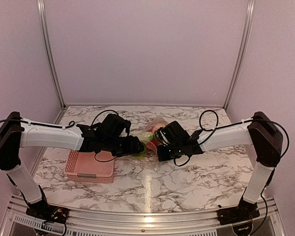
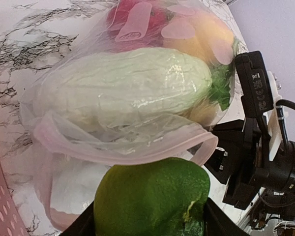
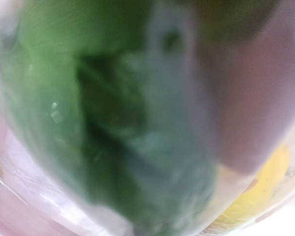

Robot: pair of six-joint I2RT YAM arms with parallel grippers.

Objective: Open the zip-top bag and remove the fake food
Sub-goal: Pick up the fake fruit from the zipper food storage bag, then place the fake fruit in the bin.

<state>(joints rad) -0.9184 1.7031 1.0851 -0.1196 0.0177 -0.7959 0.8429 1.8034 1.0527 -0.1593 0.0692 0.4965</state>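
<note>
- Zip-top bag (image 2: 54,132): lies on the marbled tabletop (image 1: 137,189) between the two arms, just beyond the pink basket (image 1: 90,167); its pink zip strip (image 2: 137,156) is parted into a wide loop, so the opening step appears done
- Left tool (image 1: 136,146): fingers closed on a green fruit (image 2: 152,199), which sits in front of the parted strip and looks to be outside the mouth; judged the first piece on its way out
- Contents left inside: a pale cabbage (image 2: 128,83) fills most of the bag, with a red piece (image 2: 157,19) and an orange piece (image 2: 206,34) behind it; most of the removal is judged not yet done
- Right tool (image 2: 246,162): placed at the far side of the bag; its own camera is pressed against the plastic and blurred, so I cannot tell whether it is open or closed
- Writing: no brand or text can be read; pink patches on the bag wall carry nothing legible
</note>
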